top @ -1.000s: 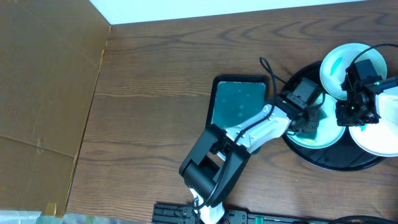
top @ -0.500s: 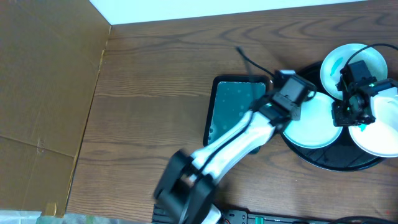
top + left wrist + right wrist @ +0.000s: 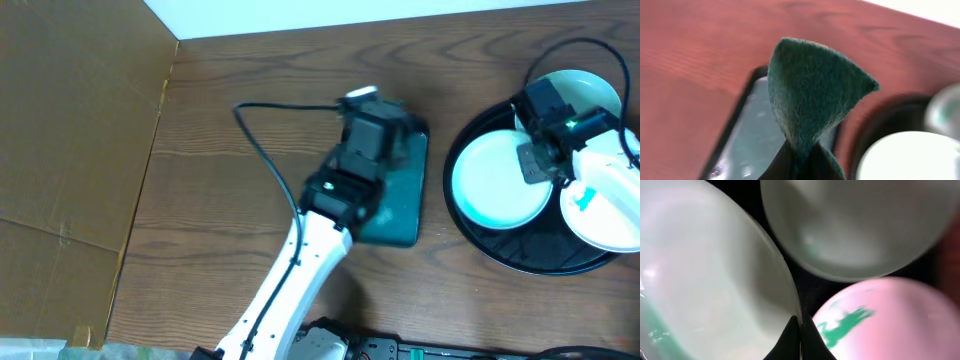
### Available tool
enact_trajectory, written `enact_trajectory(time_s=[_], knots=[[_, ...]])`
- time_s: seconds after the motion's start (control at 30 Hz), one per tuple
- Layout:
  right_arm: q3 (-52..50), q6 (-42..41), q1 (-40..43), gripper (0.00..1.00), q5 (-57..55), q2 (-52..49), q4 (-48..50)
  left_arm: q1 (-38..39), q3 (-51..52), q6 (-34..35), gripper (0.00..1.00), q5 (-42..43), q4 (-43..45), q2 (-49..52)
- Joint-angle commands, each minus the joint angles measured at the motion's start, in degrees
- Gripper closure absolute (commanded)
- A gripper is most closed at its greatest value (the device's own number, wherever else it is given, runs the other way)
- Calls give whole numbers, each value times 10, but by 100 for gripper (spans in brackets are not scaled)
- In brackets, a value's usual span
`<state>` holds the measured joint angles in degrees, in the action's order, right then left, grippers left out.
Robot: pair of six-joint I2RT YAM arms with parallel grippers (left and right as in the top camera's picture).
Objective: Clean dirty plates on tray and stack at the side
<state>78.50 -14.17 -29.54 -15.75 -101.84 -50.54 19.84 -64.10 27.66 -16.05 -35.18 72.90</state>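
Two pairs of jaws, and both are closed on something. The left gripper (image 3: 798, 162) pinches the bottom corner of a dark green scouring pad (image 3: 810, 95), a coarse, felty sheet that curls up into a rounded cone above the dark fingertips. It hangs over the rectangular teal tray (image 3: 400, 205), which is glossy with rounded corners. The right gripper (image 3: 800, 339) has its slim black tips pressed together on the thin rim of the middle plate (image 3: 705, 280), a smooth, shallow white disc with a faint turquoise tint near one edge. Just beside it lie the far plate (image 3: 855, 225), glossy with a turquoise mark, and the smeared plate (image 3: 880, 325), which carries a ragged turquoise streak. In the overhead view the middle plate lies flat inside the round black tray (image 3: 470, 235), a shiny dish with a raised rim, while the other two overlap its far and right edges. Everything rests on a dark, wood-grained table (image 3: 250, 90), with a brown cardboard panel (image 3: 70, 150) on its left.
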Motion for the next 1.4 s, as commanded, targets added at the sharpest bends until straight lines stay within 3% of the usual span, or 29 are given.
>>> enact_trajectory(time_s=[0.0,0.2,0.53,0.73,0.87,1.27,1.37], knots=[[29,35,-31,99,-136,23,-7,-43,1,48,93,-9,-21,1],[43,55,-82,99,-296,28,-16,-76,1,59,93,2,-45,1],[43,117,-151,99,-431,28,-11,-77,1,59,93,4,-47,1],[43,191,-200,99,-559,28,12,-77,1,59,93,3,-45,1],[43,197,-220,99,-647,28,31,-77,1,59,93,4,-46,1],[43,246,-222,99,-658,28,35,-77,1,59,93,4,-46,1],[43,245,-222,99,-605,28,28,-77,1,59,92,4,-46,1]])
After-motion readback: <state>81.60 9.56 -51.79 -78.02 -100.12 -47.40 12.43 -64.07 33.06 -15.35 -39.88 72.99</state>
